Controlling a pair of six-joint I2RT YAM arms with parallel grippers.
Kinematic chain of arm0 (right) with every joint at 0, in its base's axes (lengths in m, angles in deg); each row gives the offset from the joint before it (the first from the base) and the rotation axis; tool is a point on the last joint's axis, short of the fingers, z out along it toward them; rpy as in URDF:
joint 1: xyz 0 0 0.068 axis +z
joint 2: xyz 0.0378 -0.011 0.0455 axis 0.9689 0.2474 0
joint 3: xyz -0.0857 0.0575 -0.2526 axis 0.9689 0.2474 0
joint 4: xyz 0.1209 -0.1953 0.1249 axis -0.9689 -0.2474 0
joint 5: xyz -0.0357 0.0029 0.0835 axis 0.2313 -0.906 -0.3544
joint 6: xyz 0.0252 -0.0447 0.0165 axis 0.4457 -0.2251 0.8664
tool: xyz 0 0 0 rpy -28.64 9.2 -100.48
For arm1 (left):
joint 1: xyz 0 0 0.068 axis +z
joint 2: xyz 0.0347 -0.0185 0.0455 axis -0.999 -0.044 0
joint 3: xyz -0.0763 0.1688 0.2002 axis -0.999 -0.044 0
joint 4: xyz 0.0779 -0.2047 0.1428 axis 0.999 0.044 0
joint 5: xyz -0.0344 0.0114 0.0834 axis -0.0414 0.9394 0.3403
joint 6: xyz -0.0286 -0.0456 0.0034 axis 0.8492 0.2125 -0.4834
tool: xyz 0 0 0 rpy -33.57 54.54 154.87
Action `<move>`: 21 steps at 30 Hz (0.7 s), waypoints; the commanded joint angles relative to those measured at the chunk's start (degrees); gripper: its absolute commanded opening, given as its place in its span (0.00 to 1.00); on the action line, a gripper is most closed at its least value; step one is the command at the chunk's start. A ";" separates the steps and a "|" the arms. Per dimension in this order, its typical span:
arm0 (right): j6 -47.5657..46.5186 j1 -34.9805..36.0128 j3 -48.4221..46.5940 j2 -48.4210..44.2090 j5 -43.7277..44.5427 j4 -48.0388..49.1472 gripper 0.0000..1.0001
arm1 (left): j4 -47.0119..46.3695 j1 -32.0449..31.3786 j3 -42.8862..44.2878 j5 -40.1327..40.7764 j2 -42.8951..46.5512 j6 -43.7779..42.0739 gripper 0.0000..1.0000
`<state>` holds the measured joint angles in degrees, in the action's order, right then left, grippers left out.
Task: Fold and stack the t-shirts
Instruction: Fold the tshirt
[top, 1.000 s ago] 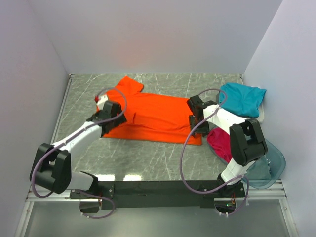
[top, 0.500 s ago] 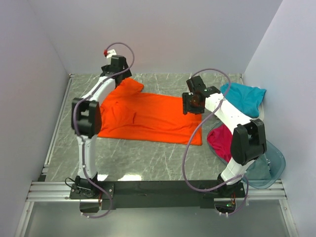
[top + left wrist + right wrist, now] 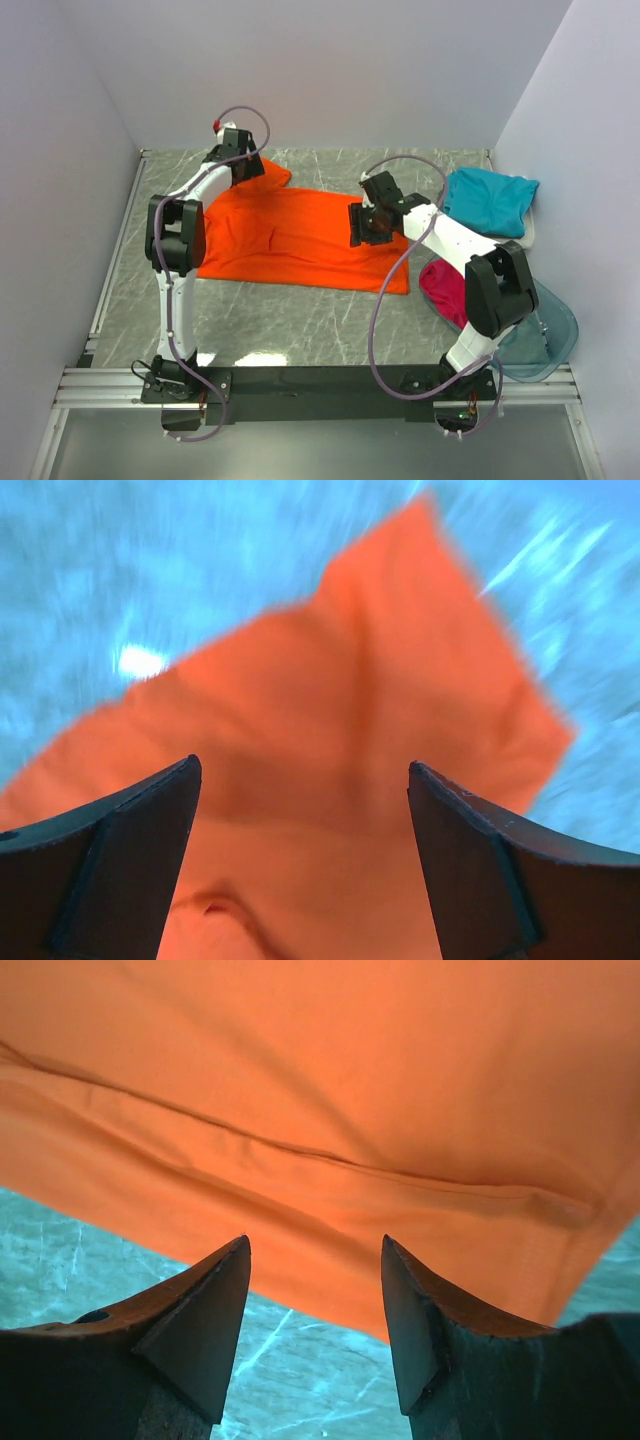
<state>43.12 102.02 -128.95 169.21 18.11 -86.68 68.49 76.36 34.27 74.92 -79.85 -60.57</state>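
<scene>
Broadly, the grey marbled table (image 3: 300, 320) fills the middle of the top view, walled in by pale panels. Spread flat across its centre lies the orange t-shirt (image 3: 290, 235), one short sleeve pointing toward the upper left of the frame and its hem toward the right. At the lower right a clear bluish tub (image 3: 555, 340) sits by the table's edge, partly behind the right arm. The teal t-shirt (image 3: 490, 200) is bunched at the upper right, apart from the orange one. The magenta t-shirt (image 3: 445, 285) lies crumpled below it, reaching into the tub.

The left gripper (image 3: 240, 160) hangs over the orange sleeve at the upper left. In its wrist view the left gripper (image 3: 302, 768) has its jaws spread wide with only blurred orange cloth beneath them. The right gripper (image 3: 365, 225) is over the shirt's right half. In its own view the right gripper (image 3: 315, 1242) has its jaws apart, holding nothing, above the shirt's edge where cloth meets table.
</scene>
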 commanded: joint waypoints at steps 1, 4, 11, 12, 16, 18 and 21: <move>1.35 1.07 2.20 -2.62 -1.46 3.74 0.62 | -4.67 0.13 6.16 -1.27 -0.89 -1.60 0.90; 1.79 1.60 3.52 -2.45 -1.46 4.18 0.61 | -4.68 0.13 9.49 -1.53 -4.13 -2.56 0.89; 2.67 2.39 4.83 -3.23 -1.28 5.24 0.61 | -0.99 0.13 19.25 -0.21 -12.31 -3.27 0.86; 2.76 2.48 5.01 -3.32 -1.55 5.50 0.61 | -1.42 0.13 19.61 -0.30 -12.58 -3.44 0.86; 3.28 3.18 5.80 -3.68 -1.99 6.47 0.61 | -2.39 0.13 21.28 -1.18 -13.81 -4.67 0.86; 3.55 3.53 6.33 -3.59 -2.08 6.73 0.61 | -3.01 0.13 21.55 -1.44 -14.34 -5.55 0.86; 3.81 3.71 7.38 -3.59 -2.16 7.26 0.61 | -3.27 0.22 22.77 -1.88 -15.83 -6.78 0.86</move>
<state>46.10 105.22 -122.59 168.40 16.38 -81.60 67.61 76.56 53.06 73.90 -95.35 -65.07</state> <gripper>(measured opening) 0.611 0.859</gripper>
